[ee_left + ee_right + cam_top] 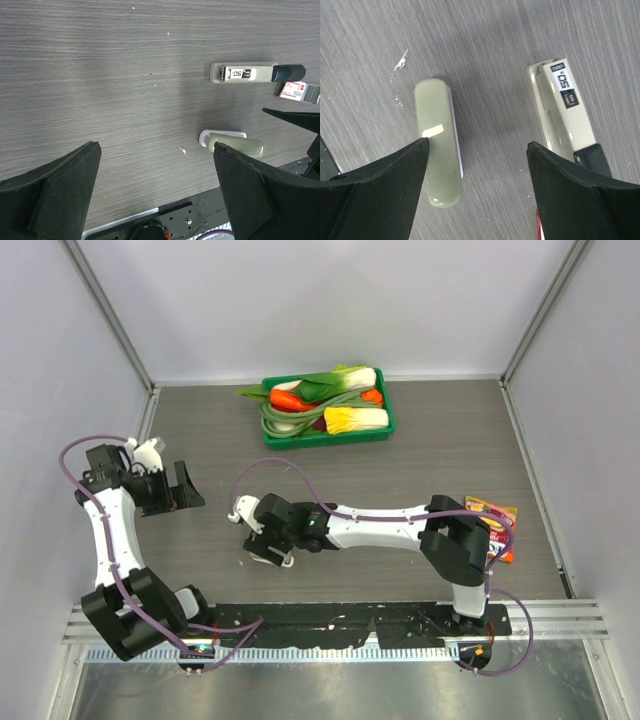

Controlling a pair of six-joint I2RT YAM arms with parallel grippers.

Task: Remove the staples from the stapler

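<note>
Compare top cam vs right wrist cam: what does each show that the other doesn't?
Top only: the green basket of vegetables, the left gripper, a colourful packet at far right. Right wrist only: a clear look at the stapler, its label, and a pale green piece beside it, not touching. Both: the right gripper, open, and the wood-grain table.

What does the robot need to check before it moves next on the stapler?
1. Right gripper open: ok.
2. Stapler in view, lying flat on the table: ok.
3. Stapler centred between right gripper's fingers: not ok; bare table there, stapler at one finger, pale green piece at the other.
4. Left gripper open, away from stapler: ok.
5. Staples out: cannot tell; only tiny flecks show.
</note>
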